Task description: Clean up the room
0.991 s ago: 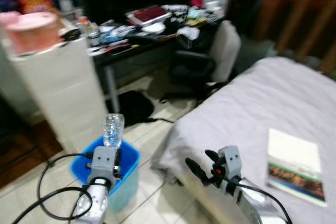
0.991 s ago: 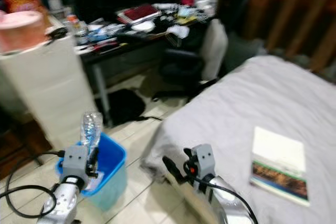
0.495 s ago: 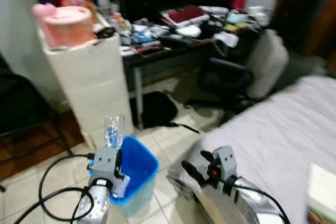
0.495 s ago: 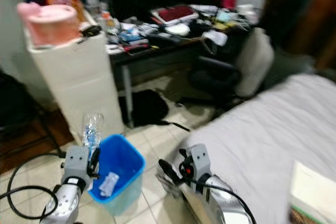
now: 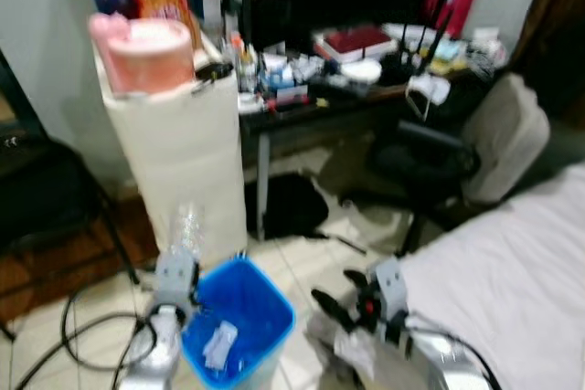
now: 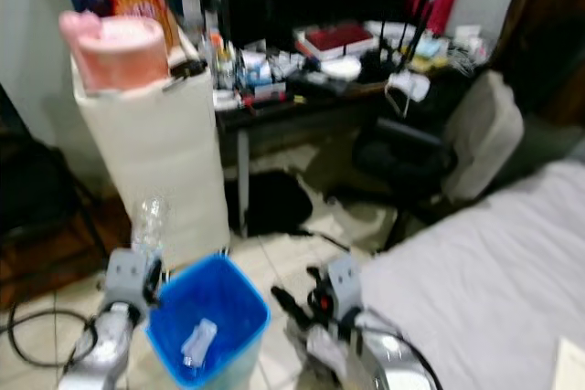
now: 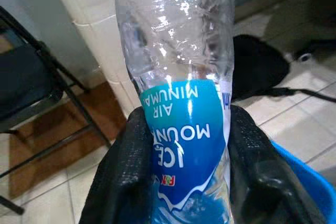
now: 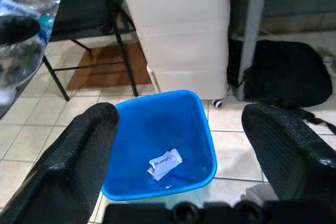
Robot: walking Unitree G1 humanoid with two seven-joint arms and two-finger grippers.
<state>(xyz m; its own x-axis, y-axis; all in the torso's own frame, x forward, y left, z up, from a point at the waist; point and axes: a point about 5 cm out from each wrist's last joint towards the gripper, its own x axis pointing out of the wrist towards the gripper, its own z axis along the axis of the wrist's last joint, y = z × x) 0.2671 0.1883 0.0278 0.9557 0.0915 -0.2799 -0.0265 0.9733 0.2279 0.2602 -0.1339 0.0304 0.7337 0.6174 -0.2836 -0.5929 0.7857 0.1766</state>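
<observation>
Left claw (image 7: 181, 171) clamped on upside-down clear bottle (image 7: 176, 77), just at 9 o'clock of blue bin (image 8: 157, 145); right claw (image 8: 210, 150), fingers apart, at the bin's 3 o'clock.

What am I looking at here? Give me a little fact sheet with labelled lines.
Place: a bedroom with a cluttered desk, an office chair and a bed.
Left tool: shut on a clear plastic bottle, held upside down beside the bin.
Right tool: open, empty, facing the bin.
Bin: blue bin on the tiled floor, with a scrap of wrapper inside.
Beside the bin: a white drawer unit.
</observation>
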